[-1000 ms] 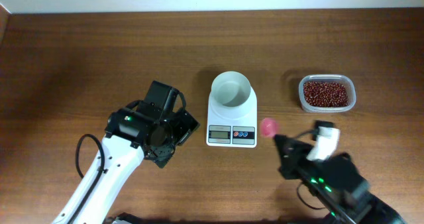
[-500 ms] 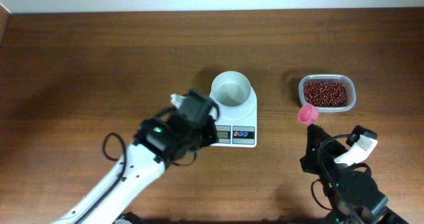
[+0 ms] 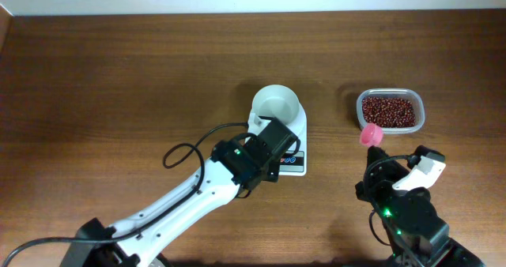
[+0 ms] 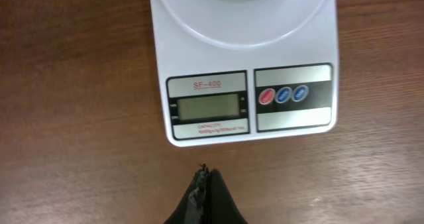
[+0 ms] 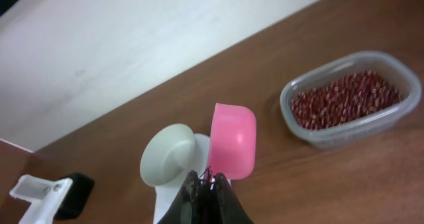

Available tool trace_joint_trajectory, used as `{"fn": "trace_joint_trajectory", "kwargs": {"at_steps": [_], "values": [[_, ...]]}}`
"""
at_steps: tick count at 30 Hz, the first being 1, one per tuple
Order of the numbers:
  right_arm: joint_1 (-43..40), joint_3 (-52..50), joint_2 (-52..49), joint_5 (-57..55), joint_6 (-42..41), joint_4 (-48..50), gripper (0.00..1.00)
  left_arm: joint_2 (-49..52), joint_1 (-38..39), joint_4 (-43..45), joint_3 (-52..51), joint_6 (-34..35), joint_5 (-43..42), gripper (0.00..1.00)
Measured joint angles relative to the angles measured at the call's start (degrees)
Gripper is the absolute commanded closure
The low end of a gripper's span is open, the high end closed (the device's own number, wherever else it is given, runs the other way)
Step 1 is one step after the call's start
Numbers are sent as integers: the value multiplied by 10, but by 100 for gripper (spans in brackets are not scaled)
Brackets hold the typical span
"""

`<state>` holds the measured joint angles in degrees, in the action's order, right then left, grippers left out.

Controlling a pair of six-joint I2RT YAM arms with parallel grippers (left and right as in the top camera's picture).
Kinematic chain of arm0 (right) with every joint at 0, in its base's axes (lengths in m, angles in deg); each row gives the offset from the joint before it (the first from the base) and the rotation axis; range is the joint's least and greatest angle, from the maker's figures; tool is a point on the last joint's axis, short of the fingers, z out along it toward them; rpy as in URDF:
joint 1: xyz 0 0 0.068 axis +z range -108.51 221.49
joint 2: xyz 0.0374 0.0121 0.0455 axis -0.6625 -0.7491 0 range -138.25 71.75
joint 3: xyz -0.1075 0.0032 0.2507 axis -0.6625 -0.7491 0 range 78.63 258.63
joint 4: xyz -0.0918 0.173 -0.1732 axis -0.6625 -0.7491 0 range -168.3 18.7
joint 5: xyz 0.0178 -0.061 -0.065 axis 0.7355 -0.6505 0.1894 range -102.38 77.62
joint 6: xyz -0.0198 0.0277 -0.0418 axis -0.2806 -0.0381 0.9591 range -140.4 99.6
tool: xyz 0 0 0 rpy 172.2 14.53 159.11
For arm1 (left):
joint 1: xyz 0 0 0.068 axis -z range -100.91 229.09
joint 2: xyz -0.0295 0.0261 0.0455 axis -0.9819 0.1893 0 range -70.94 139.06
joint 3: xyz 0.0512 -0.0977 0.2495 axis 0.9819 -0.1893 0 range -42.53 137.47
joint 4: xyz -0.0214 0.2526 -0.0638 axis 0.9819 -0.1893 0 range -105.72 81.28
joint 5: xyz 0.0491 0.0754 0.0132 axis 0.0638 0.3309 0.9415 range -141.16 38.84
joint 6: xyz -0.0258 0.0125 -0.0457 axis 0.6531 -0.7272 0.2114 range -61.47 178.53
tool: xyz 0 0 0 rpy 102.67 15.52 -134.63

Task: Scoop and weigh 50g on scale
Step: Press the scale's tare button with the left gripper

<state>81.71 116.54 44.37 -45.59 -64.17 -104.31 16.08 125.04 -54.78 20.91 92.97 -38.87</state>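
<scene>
Scale (image 4: 209,108) lies just ahead of left jaws — pressed together; right jaws pinch pink scoop (image 5: 232,141) near beans (image 5: 344,99).

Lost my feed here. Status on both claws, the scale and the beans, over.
Left claw shut, empty, at front edge of scale. Right claw shut on pink scoop, near tub of beans. Scale bowl empty. Left arm overhangs the display.

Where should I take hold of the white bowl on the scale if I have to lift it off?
Pinch the rim from straight above, one finger inside the wall and one outside. The bowl stands upright and open on the scale, looks empty, and its round wall shows no handle. The left fingers, shut on nothing, are nearest.
</scene>
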Motion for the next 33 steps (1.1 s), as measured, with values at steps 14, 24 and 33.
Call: {"fn": "trace_joint_trajectory", "kwargs": {"at_steps": [14, 24, 33], "values": [[0, 40, -15, -93, 112, 75, 96, 135, 22, 119, 0, -223, -24, 100], [0, 127, -75, -105, 127, 13, 96, 162, 21, 159, 0, -349, -61, 100], [0, 140, -119, -105, 127, 11, 96, 168, 21, 188, 0, -360, -39, 100]]}}
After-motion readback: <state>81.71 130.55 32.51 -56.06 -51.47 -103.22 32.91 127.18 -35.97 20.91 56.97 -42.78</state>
